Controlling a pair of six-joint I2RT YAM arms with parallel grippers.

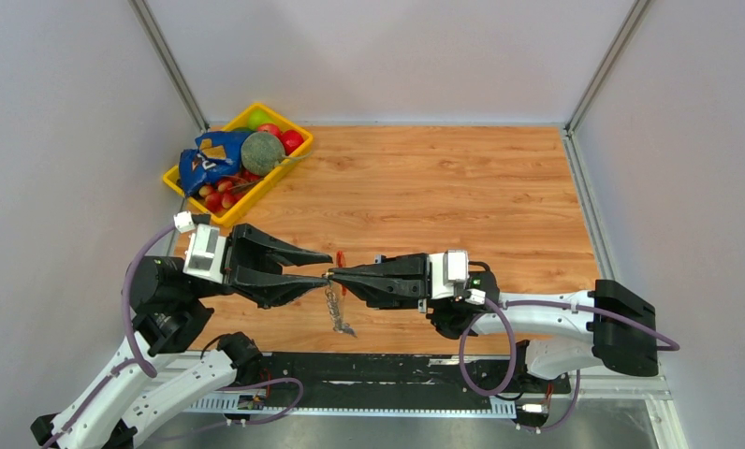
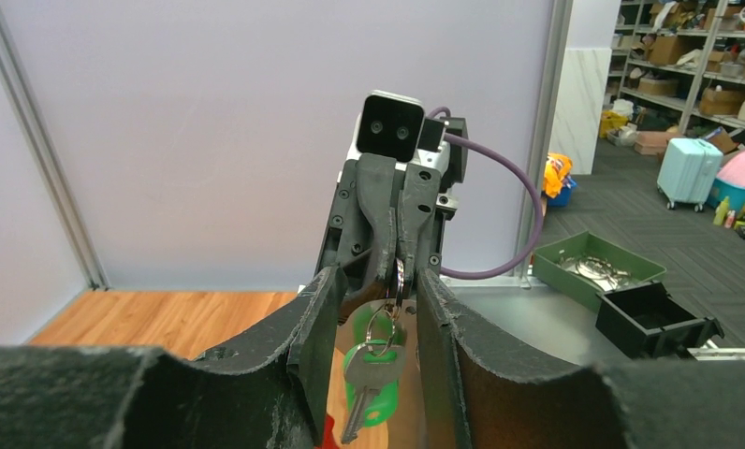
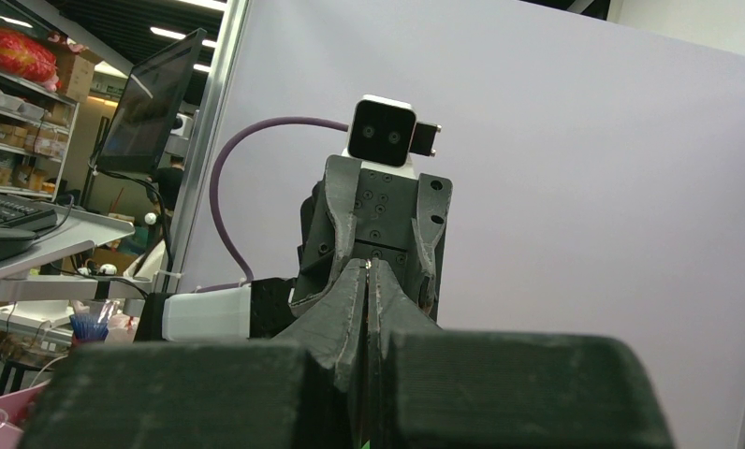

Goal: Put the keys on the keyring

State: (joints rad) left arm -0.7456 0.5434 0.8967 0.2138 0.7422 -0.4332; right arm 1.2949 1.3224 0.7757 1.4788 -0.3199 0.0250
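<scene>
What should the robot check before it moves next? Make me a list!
1. Right claw shut on the ring: ok.
2. Green key hanging from the ring: ok.
3. Left claw open, one finger on each side of the ring: ok.
4. Left fingers not squeezing the key: ok, gaps show on both sides.
5. Blue key found: cannot tell, none in view.
6. Chain hanging clear of the table: ok.
</scene>
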